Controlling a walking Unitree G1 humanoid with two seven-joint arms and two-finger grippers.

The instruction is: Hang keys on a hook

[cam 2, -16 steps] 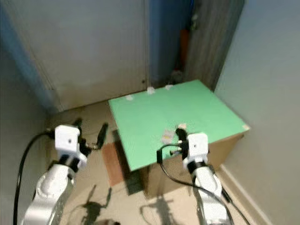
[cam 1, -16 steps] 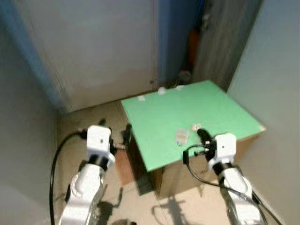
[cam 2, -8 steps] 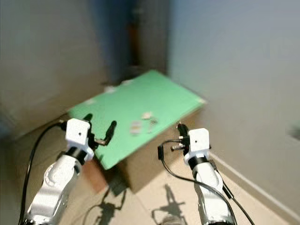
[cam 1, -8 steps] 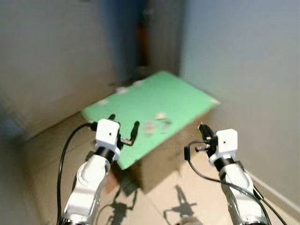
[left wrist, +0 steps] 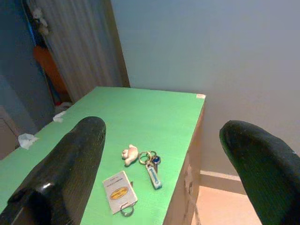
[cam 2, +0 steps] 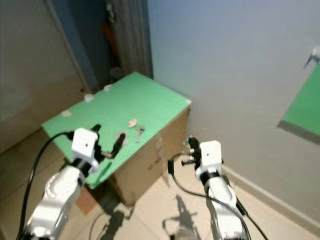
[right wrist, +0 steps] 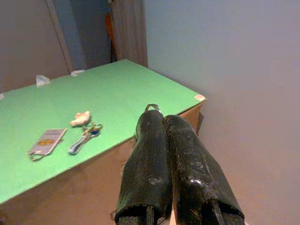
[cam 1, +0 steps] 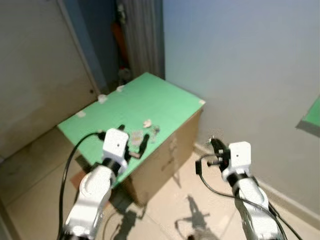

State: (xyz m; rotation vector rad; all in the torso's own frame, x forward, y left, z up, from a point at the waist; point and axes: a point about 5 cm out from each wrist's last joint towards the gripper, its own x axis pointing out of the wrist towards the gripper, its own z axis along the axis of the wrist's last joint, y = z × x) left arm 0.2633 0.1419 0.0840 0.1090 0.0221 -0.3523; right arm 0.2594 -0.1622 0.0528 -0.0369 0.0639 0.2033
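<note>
Green-topped cardboard box beside pale wall, tiled floor.

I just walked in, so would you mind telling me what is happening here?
The robot faces a green-topped cardboard box on which a key bunch with a cream charm lies untouched beside a white tag. Its open left gripper is held level, short of the keys and higher than the box top. Its shut right gripper, a small metal ring at its tips, is off the box's corner.
</note>
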